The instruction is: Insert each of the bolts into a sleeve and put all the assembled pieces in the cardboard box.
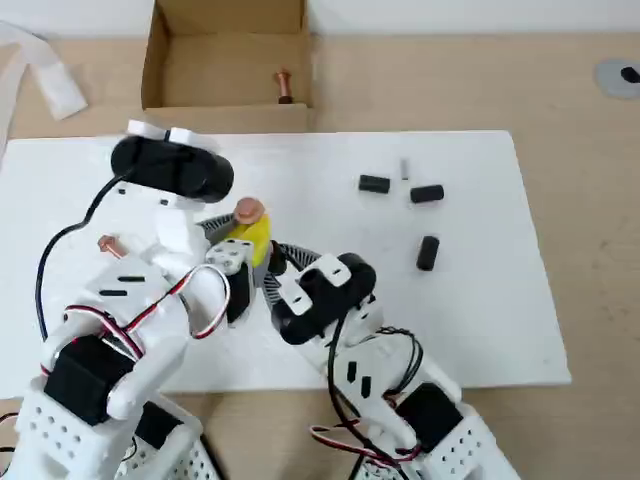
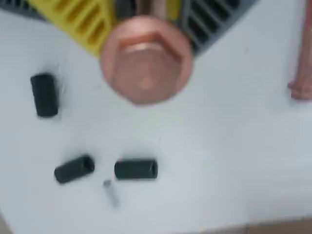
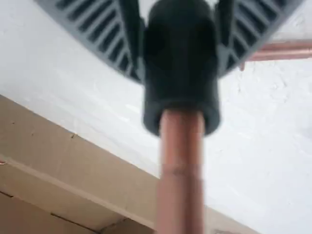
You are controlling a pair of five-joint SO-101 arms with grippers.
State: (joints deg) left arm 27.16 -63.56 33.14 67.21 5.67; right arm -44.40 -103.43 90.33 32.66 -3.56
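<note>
Bolt (image 3: 180, 185) inside sleeve (image 3: 180, 68) (hex head (image 2: 146, 58), left wrist view)

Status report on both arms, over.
Left gripper shut on bolt. Right gripper shut on sleeve, bolt shaft in its mouth. Spare sleeves lie well aside.

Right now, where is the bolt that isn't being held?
The loose bolt lies on the white mat near its left edge in the high view, beside the left arm, far from the three sleeves on the right.
</note>
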